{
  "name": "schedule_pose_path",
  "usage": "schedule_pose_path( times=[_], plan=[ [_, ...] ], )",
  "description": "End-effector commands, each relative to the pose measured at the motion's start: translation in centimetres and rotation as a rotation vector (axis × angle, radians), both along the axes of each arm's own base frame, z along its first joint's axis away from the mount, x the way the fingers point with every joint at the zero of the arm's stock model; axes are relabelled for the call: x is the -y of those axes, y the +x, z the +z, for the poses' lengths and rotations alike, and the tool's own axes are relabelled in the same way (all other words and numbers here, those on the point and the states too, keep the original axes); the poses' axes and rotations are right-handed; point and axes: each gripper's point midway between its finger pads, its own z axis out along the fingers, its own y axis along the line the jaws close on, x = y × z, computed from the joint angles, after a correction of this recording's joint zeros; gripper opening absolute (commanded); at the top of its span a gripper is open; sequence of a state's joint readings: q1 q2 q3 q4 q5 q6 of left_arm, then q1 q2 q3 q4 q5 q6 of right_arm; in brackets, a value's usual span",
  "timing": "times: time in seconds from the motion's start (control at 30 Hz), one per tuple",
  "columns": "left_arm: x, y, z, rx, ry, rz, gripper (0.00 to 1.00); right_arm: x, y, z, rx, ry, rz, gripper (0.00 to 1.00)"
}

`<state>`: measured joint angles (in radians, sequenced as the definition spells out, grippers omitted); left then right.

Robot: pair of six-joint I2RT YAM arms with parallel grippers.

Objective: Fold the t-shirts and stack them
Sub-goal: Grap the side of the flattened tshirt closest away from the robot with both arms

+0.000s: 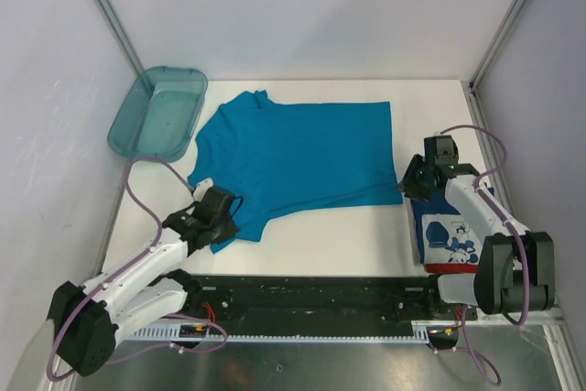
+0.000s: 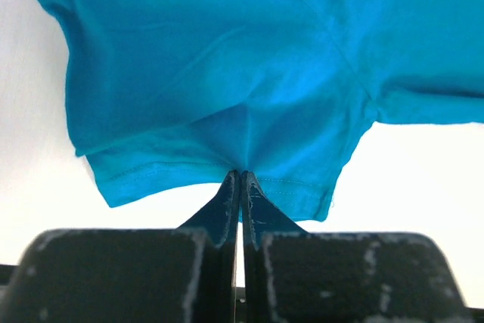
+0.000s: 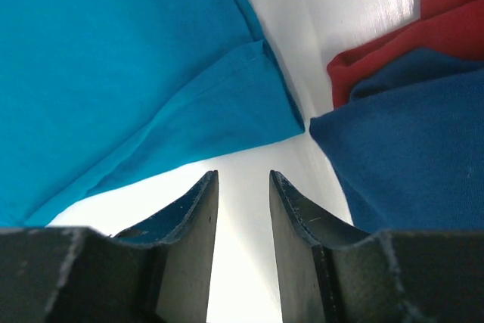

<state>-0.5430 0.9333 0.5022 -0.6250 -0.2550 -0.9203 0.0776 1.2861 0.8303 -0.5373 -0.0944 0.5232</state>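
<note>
The teal-blue t-shirt lies spread flat on the white table, collar to the left. My left gripper is shut on the hem of its near sleeve, pinching the cloth into a small peak. My right gripper is open and empty, just off the shirt's near right hem corner, above bare table. The folded dark blue t-shirt with white cartoon print and red edge lies under the right arm; in the right wrist view its blue cloth and red edge show at the right.
A translucent teal plastic bin stands at the table's back left corner. Grey walls close in the left and right sides. A black rail runs along the near edge between the arm bases.
</note>
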Motion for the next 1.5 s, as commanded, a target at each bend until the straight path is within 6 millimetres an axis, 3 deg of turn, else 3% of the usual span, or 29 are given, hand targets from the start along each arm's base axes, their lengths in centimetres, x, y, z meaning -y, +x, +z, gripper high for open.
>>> schedule_pose_path(
  times=[0.0,0.43,0.67,0.9,1.47],
  plan=[
    [0.1,-1.6,-0.4,-0.039,-0.035,0.002,0.0,0.7,1.7,-1.0,0.029,-0.062,-0.002,0.37],
    [0.2,-1.9,0.1,-0.036,-0.046,-0.015,0.0,1.8,5.3,-4.3,0.022,-0.131,-0.09,0.33],
    [0.2,-1.9,0.4,-0.03,-0.047,-0.022,0.0,2.8,6.4,-3.9,0.062,-0.157,-0.149,0.33],
    [0.2,-1.9,0.3,-0.034,-0.042,-0.026,0.0,2.0,7.6,-3.8,0.1,-0.1,-0.137,0.33],
    [0.2,-1.9,0.4,-0.031,-0.043,-0.029,0.0,1.0,7.8,-5.1,0.074,-0.071,-0.11,0.32]
  ],
)
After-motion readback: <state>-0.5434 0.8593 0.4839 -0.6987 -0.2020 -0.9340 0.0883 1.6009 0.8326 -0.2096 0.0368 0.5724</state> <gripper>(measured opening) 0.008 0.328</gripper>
